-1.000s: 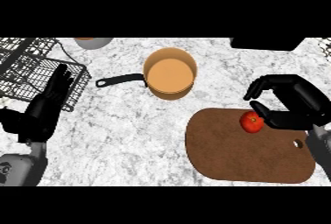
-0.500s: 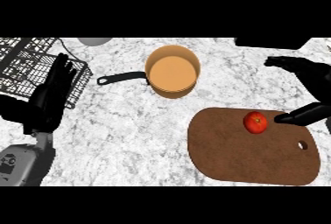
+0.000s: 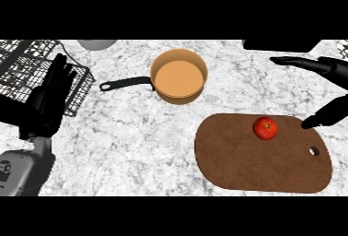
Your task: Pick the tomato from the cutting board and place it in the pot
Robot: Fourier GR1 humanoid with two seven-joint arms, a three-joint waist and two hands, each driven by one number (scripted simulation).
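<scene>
A red tomato (image 3: 266,127) lies on the upper right part of the brown cutting board (image 3: 258,161). The orange pot (image 3: 179,76) with a black handle stands upper left of the board, nothing inside it. My right hand (image 3: 331,68) shows at the right edge, open wide. Its fingers stretch out above the board and its thumb (image 3: 323,116) points down just right of the tomato, apart from it. At the left my left hand (image 3: 50,97) rests open, fingers up, in front of the wire rack.
A black wire rack (image 3: 24,62) fills the upper left corner. A grey bowl (image 3: 95,44) sits at the top edge and a dark object (image 3: 279,44) at the top right. The counter is white marble.
My right hand has spread open and drawn back to the right, off the tomato. The tomato stays on the board. The left hand has hardly moved.
</scene>
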